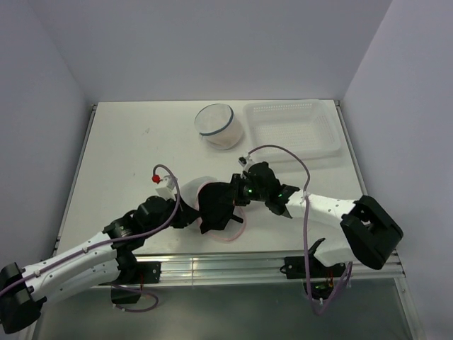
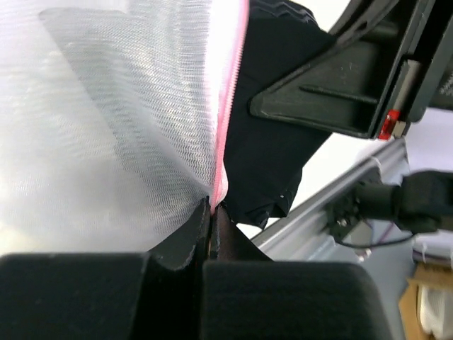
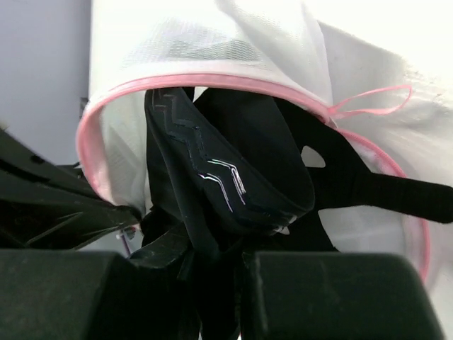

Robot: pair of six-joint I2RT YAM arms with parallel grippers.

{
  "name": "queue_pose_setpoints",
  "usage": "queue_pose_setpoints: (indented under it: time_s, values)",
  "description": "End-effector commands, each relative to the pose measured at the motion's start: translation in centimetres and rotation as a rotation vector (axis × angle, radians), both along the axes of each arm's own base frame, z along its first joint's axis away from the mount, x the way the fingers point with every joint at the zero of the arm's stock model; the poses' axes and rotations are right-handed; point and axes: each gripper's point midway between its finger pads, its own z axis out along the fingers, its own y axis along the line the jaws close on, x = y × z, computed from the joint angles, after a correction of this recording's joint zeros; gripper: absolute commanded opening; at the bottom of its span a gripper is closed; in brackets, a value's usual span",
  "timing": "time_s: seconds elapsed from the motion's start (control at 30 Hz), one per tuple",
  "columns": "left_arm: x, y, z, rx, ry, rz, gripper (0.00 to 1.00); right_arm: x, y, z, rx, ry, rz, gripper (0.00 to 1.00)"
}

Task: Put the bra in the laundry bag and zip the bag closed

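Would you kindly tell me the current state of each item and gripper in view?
laundry bag: unzipped, mouth open.
bra: bunched at the bag's mouth, not fully inside.
left gripper: shut on the bag's pink edge.
right gripper: shut on the bra.
white tray: empty.
round mesh basket: upright, looks empty.

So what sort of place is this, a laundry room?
More likely a robot test booth: a white table boxed in by plain walls, two arms bolted to its edge, handling a mesh laundry bag and black bra.
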Motion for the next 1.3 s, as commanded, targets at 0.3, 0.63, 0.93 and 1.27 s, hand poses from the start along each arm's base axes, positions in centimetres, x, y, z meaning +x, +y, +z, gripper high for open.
queue_pose_setpoints:
  time_s: [0.3,0.63,0.93,1.27]
  values:
    - [-0.1,1.6,-3.4,0.109,0.087,0.13,0.0,1.4,6.2,0.8,0.104,0.027,-0.037,0.0]
    - [-0.9,1.2,-4.4,0.108,0.109,0.088,0.0,3.7,6.9,0.4,0.334,0.106,-0.231,0.0]
    - [-2.1,-0.9,-1.4,0.038,0.084,-0.029,0.0,5.6,7.4,0.6,0.403,0.068,-0.458,0.0]
    - [-3.6,-2.5,8.1,-0.146,-0.01,-0.142,0.0,5.9,6.8,-1.3,0.103,-0.089,-0.656,0.0]
